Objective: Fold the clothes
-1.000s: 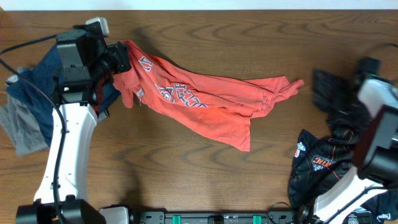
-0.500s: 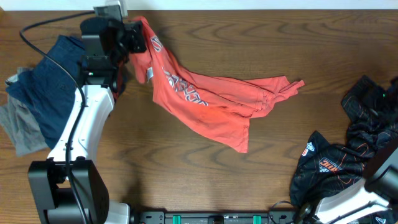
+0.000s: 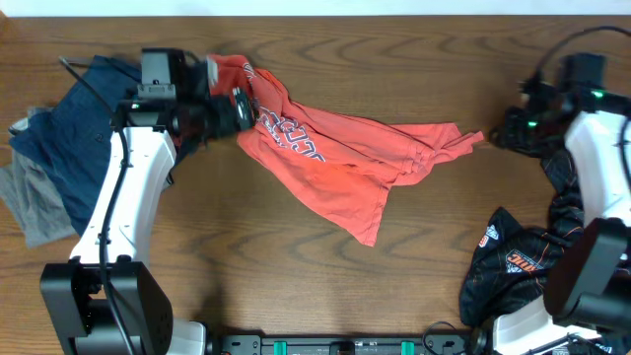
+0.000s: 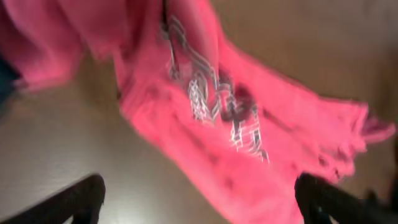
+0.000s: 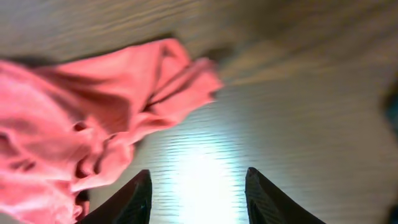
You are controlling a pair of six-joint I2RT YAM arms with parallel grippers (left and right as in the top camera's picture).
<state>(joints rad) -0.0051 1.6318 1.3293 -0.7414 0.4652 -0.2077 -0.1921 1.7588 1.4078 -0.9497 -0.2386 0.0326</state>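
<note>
The shirt [image 3: 335, 158] lies crumpled on the desk [image 3: 296, 286], a little left of the middle. It runs as a slanted band from the far left down to a narrow end [image 3: 463, 136] at the right, and one corner [image 3: 372, 232] hangs toward the near edge. Its chest print [image 3: 286, 133] faces up but is wrinkled, so no fold is made yet; I judge the task is at its beginning, with the cloth not even flat.

The left fingers [image 3: 240, 106] are at the shirt's left part, well above the bunched cloth near the print. The left wrist view shows them spread wide with the shirt beyond them, nothing pinched. The right fingers [image 3: 501, 130] stand just beside the narrow right end. The right wrist view shows them spread too, with bare desk between them and the red cloth off to one side.

The arms are probably placed at opposite ends so that each can take one end and pull the shirt straight.

The other garments lie aside, I think to leave the middle for folding: a navy one [image 3: 69, 128] over a grey one [image 3: 30, 207] at the left edge, and a black one [image 3: 513, 261] at the near right.
</note>
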